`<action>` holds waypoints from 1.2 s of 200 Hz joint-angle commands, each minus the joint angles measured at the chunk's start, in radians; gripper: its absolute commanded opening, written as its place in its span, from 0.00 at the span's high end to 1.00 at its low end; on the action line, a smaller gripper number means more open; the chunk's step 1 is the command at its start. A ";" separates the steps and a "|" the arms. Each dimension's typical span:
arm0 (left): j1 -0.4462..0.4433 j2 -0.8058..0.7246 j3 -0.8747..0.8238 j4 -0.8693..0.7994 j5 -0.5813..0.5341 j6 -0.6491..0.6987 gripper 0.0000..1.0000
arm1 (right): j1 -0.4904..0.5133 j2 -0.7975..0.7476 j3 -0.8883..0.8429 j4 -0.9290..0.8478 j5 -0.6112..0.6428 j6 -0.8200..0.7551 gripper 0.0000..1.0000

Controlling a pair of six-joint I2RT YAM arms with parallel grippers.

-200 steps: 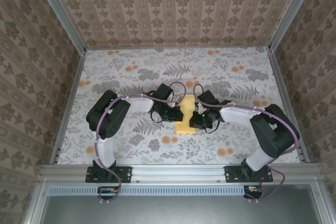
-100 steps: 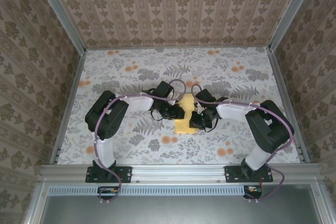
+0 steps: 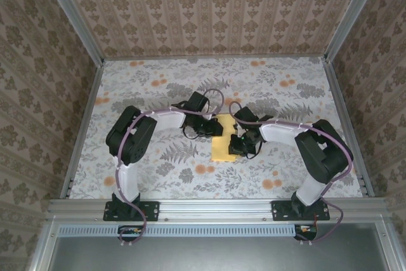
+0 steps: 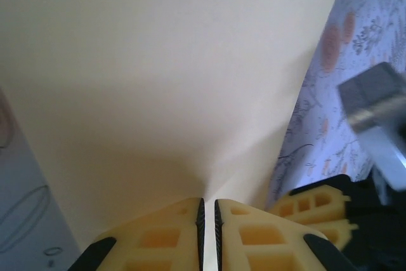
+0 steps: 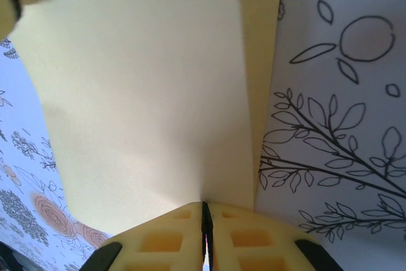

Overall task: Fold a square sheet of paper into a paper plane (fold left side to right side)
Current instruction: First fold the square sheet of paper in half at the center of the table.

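Floral table [image 3: 158, 87], patterned walls [image 3: 216, 11]; left pincer [image 4: 208, 202] sliding along square sheet of paper [image 3: 222, 149], right pincer clamped on it.

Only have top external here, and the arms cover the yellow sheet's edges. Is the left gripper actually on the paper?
Observer: Yes. In the left wrist view the left gripper has its jaws almost closed, sliding along the square sheet of paper.
Operator: Right one?
Observer: The right gripper is shut on the sheet, and the paper puckers into its tips.
Operator: Any fold yet?
Observer: The right wrist view shows a narrow strip along one side, set off by a straight line. It looks like a second layer.
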 commanded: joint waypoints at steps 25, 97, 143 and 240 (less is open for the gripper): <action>0.030 0.044 0.028 0.033 0.009 0.026 0.88 | 0.000 0.054 -0.009 -0.108 0.122 -0.030 0.89; 0.072 0.084 0.056 0.044 -0.024 0.027 0.89 | 0.000 0.064 -0.009 -0.150 0.133 -0.065 0.89; 0.089 0.130 0.133 0.004 -0.071 0.043 0.89 | 0.000 0.065 -0.010 -0.160 0.139 -0.079 0.90; 0.112 0.235 0.300 -0.077 -0.150 0.077 0.89 | 0.000 0.073 -0.006 -0.171 0.142 -0.091 0.90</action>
